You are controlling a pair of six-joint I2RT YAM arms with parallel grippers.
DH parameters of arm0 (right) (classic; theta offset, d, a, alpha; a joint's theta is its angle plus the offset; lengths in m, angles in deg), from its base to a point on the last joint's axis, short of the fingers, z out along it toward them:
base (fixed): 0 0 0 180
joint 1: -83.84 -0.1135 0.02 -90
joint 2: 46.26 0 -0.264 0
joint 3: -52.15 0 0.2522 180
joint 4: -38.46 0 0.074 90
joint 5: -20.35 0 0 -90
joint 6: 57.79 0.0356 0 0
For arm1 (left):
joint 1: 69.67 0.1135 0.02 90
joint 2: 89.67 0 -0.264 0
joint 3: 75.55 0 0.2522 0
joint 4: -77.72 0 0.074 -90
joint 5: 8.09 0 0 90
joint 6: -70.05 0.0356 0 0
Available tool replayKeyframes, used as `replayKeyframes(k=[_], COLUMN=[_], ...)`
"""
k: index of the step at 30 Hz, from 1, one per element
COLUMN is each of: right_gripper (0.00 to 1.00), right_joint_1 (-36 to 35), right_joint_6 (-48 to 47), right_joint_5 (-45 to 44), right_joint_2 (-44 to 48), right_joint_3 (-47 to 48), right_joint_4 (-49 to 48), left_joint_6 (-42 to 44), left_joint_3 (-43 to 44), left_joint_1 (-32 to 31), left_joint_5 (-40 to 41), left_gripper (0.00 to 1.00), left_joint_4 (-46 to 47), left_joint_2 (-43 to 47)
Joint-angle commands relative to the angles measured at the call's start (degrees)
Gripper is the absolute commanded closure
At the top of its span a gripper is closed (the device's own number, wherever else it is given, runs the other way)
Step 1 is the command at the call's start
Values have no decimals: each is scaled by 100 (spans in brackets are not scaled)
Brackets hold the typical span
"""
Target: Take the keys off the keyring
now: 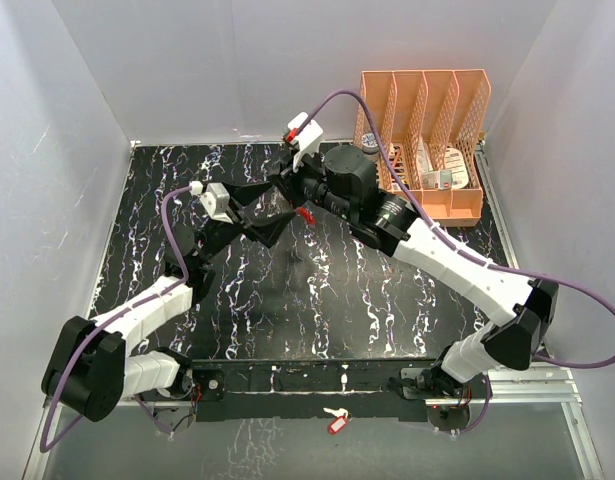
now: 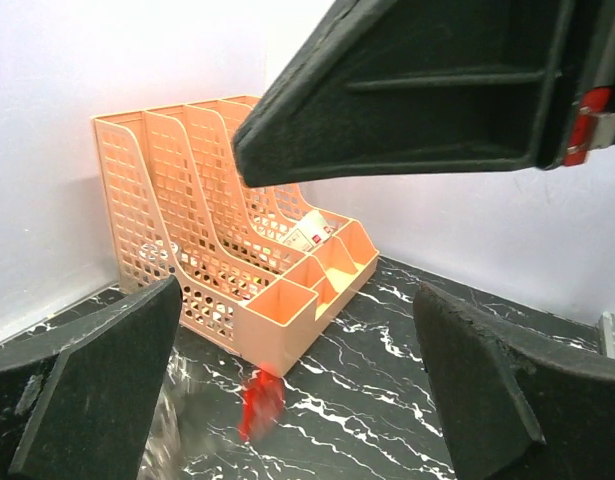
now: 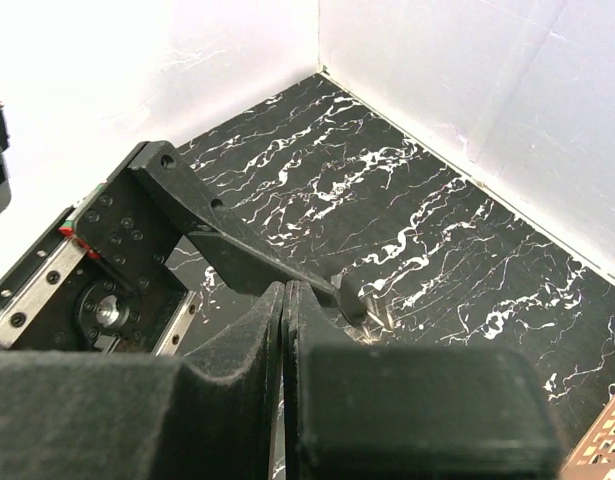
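Our left gripper (image 2: 297, 300) stands spread wide, its two black pads far apart with nothing between them. It hovers over the middle of the table, just beside the right gripper (image 3: 287, 292). We see the right one's fingers pressed fully together. No object shows between their pads, and we cannot tell whether they pinch anything thin.

The black marbled table (image 1: 387, 300) lies under both arms. An orange slotted file organiser (image 1: 427, 130) stands upright in its far right corner, a few small packets in its front trays.

The keys (image 3: 372, 308) show only as a blurred silvery glint off the table surface, just past one left finger's tip. The keyring (image 1: 305, 213), with its red piece, sits just below the right gripper's tip, between the two grippers. A lone key with a red tag (image 1: 334, 420) lies at the near edge, between the arm bases.
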Motion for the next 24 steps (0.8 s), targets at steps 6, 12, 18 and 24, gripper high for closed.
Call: replayKeyframes(k=[6, 12, 18, 24], right_gripper=[100, 100, 92, 88], right_joint_1=[-71, -70, -59, -36], right_joint_6=[89, 40, 94, -137], right_joint_5=[44, -163, -1225, -572], right_joint_2=[367, 409, 435, -13], right_joint_3=[-67, -189, -691, -943], right_joint_4=[-411, -495, -495, 56], left_joint_6=[45, 66, 298, 196], left_joint_3=[126, -117, -638, -1240], left_joint_1=[-1, -2, -1, 12], left_joint_5=[43, 125, 2046, 4984], left_gripper=[1, 1, 1, 1], left_joint_4=[368, 278, -1667, -2907], left_joint_2=[25, 139, 827, 1943])
